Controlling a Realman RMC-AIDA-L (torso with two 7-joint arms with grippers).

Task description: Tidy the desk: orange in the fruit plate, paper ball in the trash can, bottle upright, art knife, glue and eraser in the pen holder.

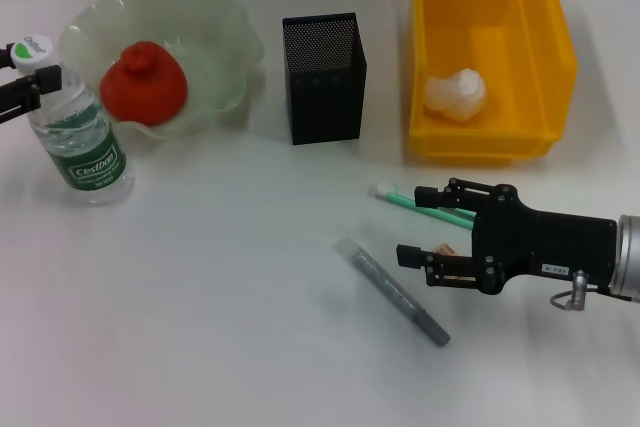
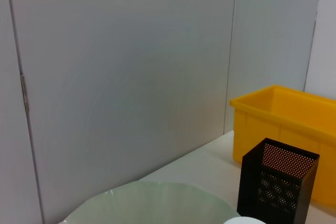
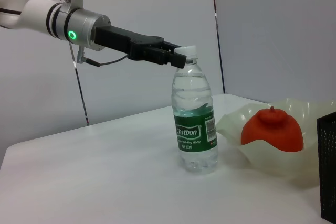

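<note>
The bottle [image 1: 88,142] [image 3: 195,124] stands upright on the desk [image 1: 220,277] at the left. My left gripper [image 1: 28,90] [image 3: 176,57] is shut on its neck just under the white cap. The orange [image 1: 143,82] [image 3: 273,129] rests in the fruit plate [image 1: 232,39] [image 2: 152,198]. The paper ball [image 1: 457,94] lies in the trash can [image 1: 545,67]. My right gripper [image 1: 412,225] hovers open low at the right, and the eraser [image 1: 443,247] lies between its fingers. The green glue [image 1: 405,199] lies beside its upper finger. The grey art knife [image 1: 392,292] lies in front.
The pen holder [image 1: 323,77] [image 2: 275,182] stands between the fruit plate and the trash can [image 2: 294,114], with nothing visible inside. A grey wall panel runs behind the desk.
</note>
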